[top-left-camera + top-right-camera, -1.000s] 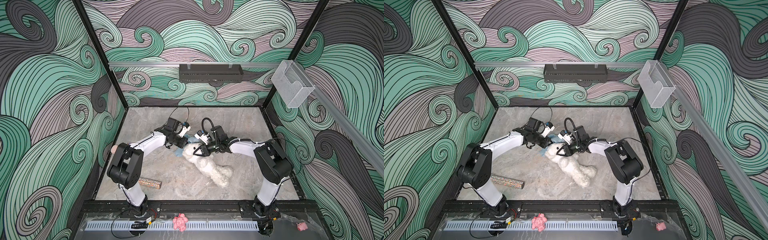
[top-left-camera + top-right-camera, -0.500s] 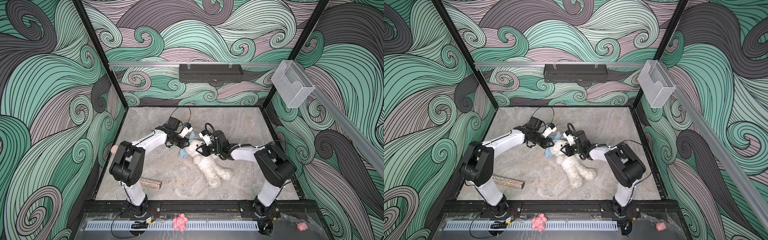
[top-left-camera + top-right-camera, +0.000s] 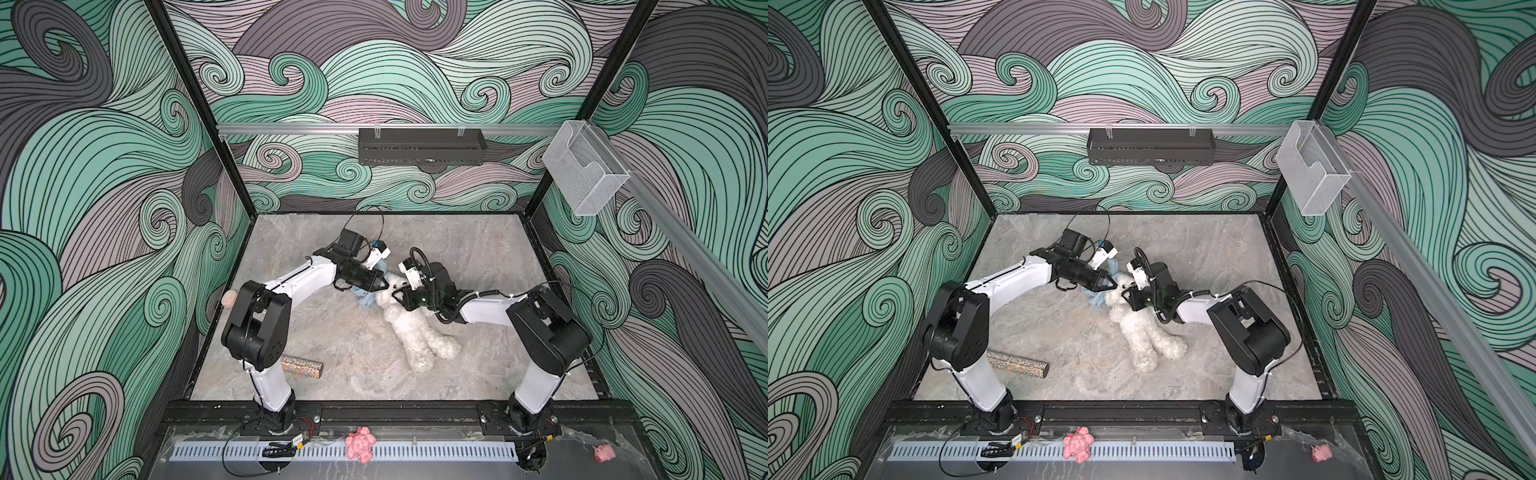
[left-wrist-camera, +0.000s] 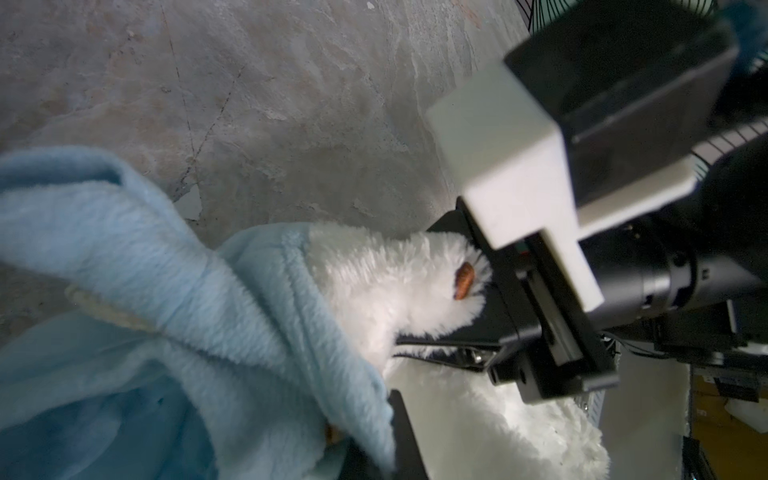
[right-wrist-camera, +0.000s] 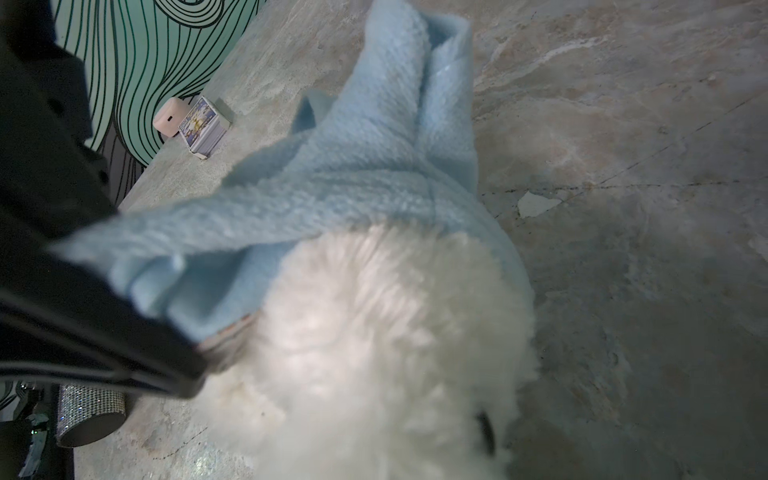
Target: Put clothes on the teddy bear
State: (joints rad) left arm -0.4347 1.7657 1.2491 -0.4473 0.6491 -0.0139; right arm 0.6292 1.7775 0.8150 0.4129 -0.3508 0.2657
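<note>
The fluffy white teddy bear [image 3: 417, 332] [image 3: 1144, 332] lies in the middle of the table, its head toward the back and its legs toward the front. A light blue fleece garment [image 3: 365, 297] [image 4: 145, 257] [image 5: 345, 178] drapes over the back of its head. My left gripper [image 3: 384, 286] [image 3: 1115, 286] [image 4: 374, 449] is shut on the garment's edge beside the head. My right gripper [image 3: 399, 297] [image 3: 1125, 295] [image 4: 399, 351] comes from the other side with its thin fingers closed into the bear's fur at the face. In the right wrist view white fur [image 5: 374, 353] hides the jaws.
A glittery tube [image 3: 302, 367] [image 3: 1017, 365] lies near the left arm's base. A small card box [image 5: 203, 126] and a pale pink object [image 3: 229, 298] sit at the left table edge. A pink lumpy toy [image 3: 360, 444] and a pink pig [image 3: 603, 452] rest on the front ledge.
The bear has swung round so its legs point more toward the front. Both grippers have shifted slightly right and back with the head. The right jaws have narrowed on the fur.
</note>
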